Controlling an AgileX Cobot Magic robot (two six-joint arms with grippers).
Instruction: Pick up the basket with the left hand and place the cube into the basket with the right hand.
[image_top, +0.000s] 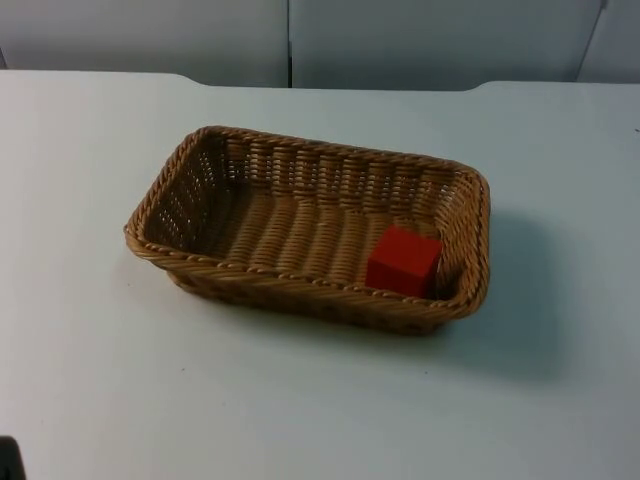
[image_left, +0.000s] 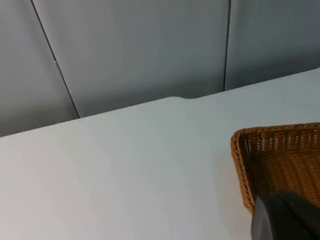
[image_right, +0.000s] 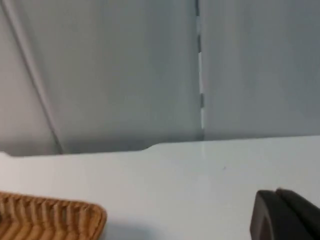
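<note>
A brown wicker basket (image_top: 300, 283) stands on the white table near its middle, long side across the top view. A red cube (image_top: 404, 260) lies inside it, on the floor of its right end, close to the front wall. My left gripper (image_left: 287, 217) hangs well off one corner of the basket (image_left: 241, 165), holding nothing that I can see. My right gripper (image_right: 285, 215) is off to the side of the basket's end rim (image_right: 50, 217), with bare table between them. Both arms wait, drawn back from the basket.
The white table (image_top: 300, 410) spreads wide on all sides of the basket. The grey partition wall (image_top: 420, 40) closes the far edge. The tip of my left gripper shows at the table's near left corner.
</note>
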